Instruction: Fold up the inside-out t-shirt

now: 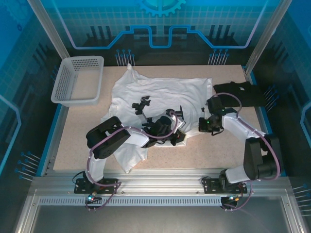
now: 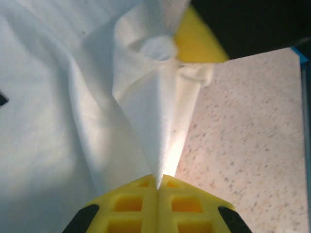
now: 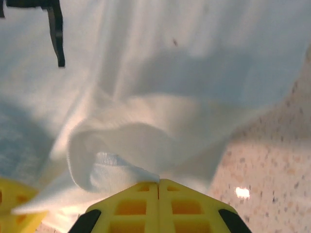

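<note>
Plan of the workspace, seen from above. The inside-out t-shirt (image 1: 160, 94) lies spread over the middle of the surface (image 1: 228, 150), with one part trailing toward the near-left edge. A basket (image 1: 77, 80) stands at the far-left corner, left of the shirt and apart from it. A folded garment (image 1: 241, 93) lies at the far right, just beside the shirt's right border. The left claw (image 1: 176, 135) and the right claw (image 1: 206, 124) sit near each other at the shirt's near-right edge, the left one over the cloth, the right one at its border. Cloth runs away from between each claw's tips.
</note>
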Action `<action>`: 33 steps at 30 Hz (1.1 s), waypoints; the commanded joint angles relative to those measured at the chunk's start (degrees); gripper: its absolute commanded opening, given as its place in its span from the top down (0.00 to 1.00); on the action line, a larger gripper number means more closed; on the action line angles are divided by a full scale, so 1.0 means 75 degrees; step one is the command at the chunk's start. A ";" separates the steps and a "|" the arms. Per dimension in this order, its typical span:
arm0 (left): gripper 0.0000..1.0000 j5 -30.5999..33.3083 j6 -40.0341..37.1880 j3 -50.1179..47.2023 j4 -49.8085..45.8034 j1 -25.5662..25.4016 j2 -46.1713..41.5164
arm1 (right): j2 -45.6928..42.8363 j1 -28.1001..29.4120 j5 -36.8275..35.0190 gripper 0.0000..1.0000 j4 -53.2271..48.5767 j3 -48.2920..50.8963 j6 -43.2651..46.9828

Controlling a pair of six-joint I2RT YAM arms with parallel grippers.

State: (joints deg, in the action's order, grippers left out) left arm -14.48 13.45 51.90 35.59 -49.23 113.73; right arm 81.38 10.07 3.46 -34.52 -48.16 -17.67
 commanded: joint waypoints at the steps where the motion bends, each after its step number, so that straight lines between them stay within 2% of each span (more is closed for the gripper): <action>1: 0.96 0.0341 -0.0411 -0.0232 -0.0439 0.0043 -0.0024 | -0.0331 -0.0071 0.0027 1.00 -0.0205 0.0410 -0.0460; 6: 0.95 0.0378 -0.0565 -0.0346 -0.0493 0.0044 0.0008 | -0.0431 -0.0112 0.0075 1.00 -0.0207 0.0572 -0.0470; 10: 1.00 0.0249 -0.0688 -0.0295 -0.0541 0.0028 0.0058 | -0.0485 -0.0061 0.0579 1.00 0.0108 0.0528 -0.0172; 12: 1.00 0.0149 -0.0726 -0.0283 -0.0554 0.0039 0.0058 | -0.0533 -0.0034 0.0515 1.00 0.0190 0.0472 -0.0163; 17: 1.00 -0.0017 -0.0748 -0.0299 -0.0483 0.0037 0.0055 | 0.0079 -0.0033 -0.0061 0.92 -0.0106 0.0047 -0.0332; 24: 1.00 -0.0075 -0.0738 -0.0307 -0.0442 0.0040 0.0058 | 0.0455 -0.0053 -0.0339 0.82 -0.0255 -0.0258 -0.0195; 28: 1.00 -0.0086 -0.0718 -0.0299 -0.0445 0.0037 0.0070 | 0.0181 -0.0013 -0.0095 0.77 -0.0261 -0.0198 -0.0011; 33: 1.00 -0.0114 -0.0687 -0.0262 -0.0446 0.0037 0.0104 | -0.0426 0.0217 0.0281 0.64 -0.0090 0.0156 0.0054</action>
State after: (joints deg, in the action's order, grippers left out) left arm -13.78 9.91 50.41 33.26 -49.23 113.73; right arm 80.77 10.52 3.36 -35.03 -48.01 -17.85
